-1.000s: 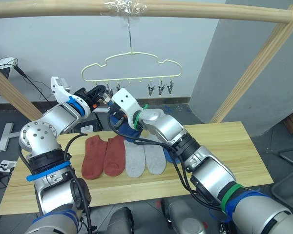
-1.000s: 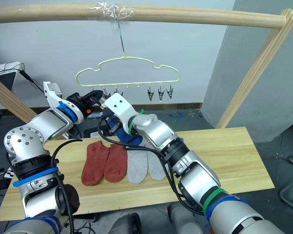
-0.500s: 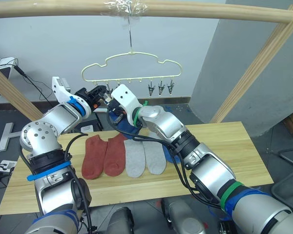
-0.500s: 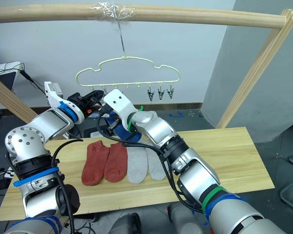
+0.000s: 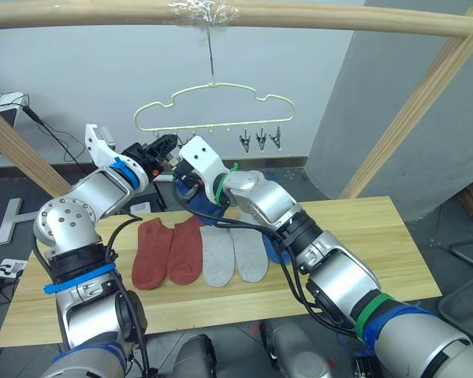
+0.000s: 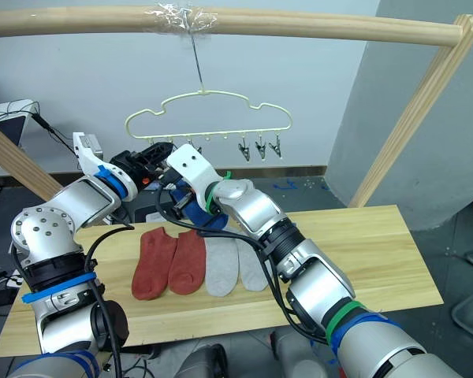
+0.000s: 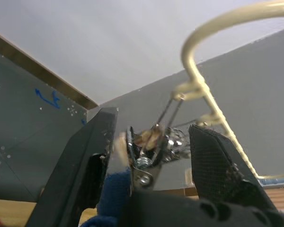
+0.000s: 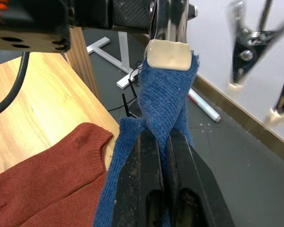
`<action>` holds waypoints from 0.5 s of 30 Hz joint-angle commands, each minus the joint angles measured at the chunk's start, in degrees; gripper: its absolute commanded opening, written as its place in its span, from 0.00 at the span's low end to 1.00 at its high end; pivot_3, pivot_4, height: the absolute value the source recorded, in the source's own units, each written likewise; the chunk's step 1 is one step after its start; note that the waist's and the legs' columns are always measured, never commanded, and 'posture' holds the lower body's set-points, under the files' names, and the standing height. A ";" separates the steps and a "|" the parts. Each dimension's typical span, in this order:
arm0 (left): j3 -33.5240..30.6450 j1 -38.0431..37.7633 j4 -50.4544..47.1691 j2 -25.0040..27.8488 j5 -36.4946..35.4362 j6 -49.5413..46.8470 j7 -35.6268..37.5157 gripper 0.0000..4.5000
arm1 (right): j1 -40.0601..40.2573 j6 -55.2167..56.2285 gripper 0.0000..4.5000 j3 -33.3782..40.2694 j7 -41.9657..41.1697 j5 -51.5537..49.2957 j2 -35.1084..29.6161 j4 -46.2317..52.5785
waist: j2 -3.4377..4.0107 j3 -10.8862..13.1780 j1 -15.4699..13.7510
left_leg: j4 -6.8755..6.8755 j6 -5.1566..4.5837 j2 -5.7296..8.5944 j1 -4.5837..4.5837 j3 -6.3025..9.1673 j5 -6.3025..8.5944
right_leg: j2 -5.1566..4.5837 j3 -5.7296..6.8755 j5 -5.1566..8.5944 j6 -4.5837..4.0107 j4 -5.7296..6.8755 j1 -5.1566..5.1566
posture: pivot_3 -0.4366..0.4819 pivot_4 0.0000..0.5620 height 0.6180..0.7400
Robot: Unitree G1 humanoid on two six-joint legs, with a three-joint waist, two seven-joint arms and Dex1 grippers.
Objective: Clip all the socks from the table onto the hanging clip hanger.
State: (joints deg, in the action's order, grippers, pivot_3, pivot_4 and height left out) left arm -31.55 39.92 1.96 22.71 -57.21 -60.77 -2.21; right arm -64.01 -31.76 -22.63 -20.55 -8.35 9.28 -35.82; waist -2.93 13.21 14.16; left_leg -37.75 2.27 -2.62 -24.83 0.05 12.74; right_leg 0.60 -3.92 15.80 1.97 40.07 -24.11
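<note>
Hanging from the wooden pole, the clip hanger point(image 5: 213, 108) carried its row of silver clips above the far edge of the table point(image 5: 363, 236), and the relation that mattered sat at its left end: the blue sock point(image 8: 163, 101) rose straight up from the right gripper point(image 8: 162, 142) into the clip point(image 8: 169, 28) directly above it. The right gripper's fingers were pinched tight on the sock's middle, its long axis running upward from the fingers to the clip, whose pale pads point(image 8: 169, 55) already sat over the sock's top edge. The left gripper point(image 7: 149, 142) flanked that same clip point(image 7: 151, 146) from the other side — its two fingers stood apart with the clip between them, though whether they were pressing the clip's handles could not be told. Both arms were therefore equally close to the clip; judging from this, the next move depended on the clip biting shut before the right gripper let go. Below, two rust-red socks point(image 5: 168, 250) and two grey socks point(image 5: 233, 255) lay side by side on the table — another blue sock point(image 5: 273, 253) lay partly hidden behind the right arm.
</note>
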 commanded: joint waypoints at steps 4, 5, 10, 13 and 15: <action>1.57 -1.99 -6.51 2.80 -0.18 -0.40 1.89 0.62 | -2.83 -0.36 0.49 0.73 -0.55 -1.24 10.67 2.80 | 0.00 0.00 0.05 | 0.00 0.00 0.00 0.00 0.01 0.00 | 0.00 0.00 0.00 0.00 0.01 0.00 | 0.21 0.30 1.00; 1.90 -2.94 -7.91 3.35 -0.20 -0.51 2.22 0.62 | -2.53 -0.47 0.55 0.64 -0.15 -0.97 10.33 3.16 | 0.00 0.00 0.08 | 0.00 0.00 0.00 0.00 0.01 0.00 | 0.00 -0.01 0.00 0.00 0.02 0.00 | 0.21 0.30 1.00; 4.93 -8.04 -13.74 7.33 3.54 -0.63 2.09 0.62 | 0.44 -3.24 0.78 0.17 -0.78 -0.87 6.87 7.82 | 0.01 0.00 0.07 | 0.00 0.00 -0.03 -0.01 0.02 0.00 | 0.00 -0.01 0.00 0.00 0.01 -0.03 | 0.22 0.30 1.00; 5.37 -11.13 -16.71 8.60 4.64 0.74 3.72 0.62 | 3.10 -5.25 0.78 0.13 -1.78 -1.16 4.01 12.84 | 0.01 0.00 -0.06 | 0.00 0.00 -0.02 -0.01 0.03 0.00 | 0.00 0.00 0.00 0.00 0.02 -0.02 | 0.23 0.30 1.00; 6.31 -13.97 -19.58 9.67 6.64 2.47 5.37 0.62 | 6.06 -6.99 0.78 0.47 -2.91 -1.78 1.08 18.68 | 0.01 -0.02 -0.31 | 0.00 0.00 -0.01 -0.01 0.03 0.00 | 0.00 0.00 0.00 0.00 0.01 -0.01 | 0.24 0.30 1.00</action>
State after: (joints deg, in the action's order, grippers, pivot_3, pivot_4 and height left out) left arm -25.51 26.57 -13.79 30.97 -51.74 -60.45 1.48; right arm -60.33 -37.74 -22.66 -22.40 -8.65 8.50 -22.09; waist -2.92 13.19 13.86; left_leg -37.75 2.28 -2.64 -24.85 0.10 12.74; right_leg 0.60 -3.91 15.80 1.97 40.06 -24.12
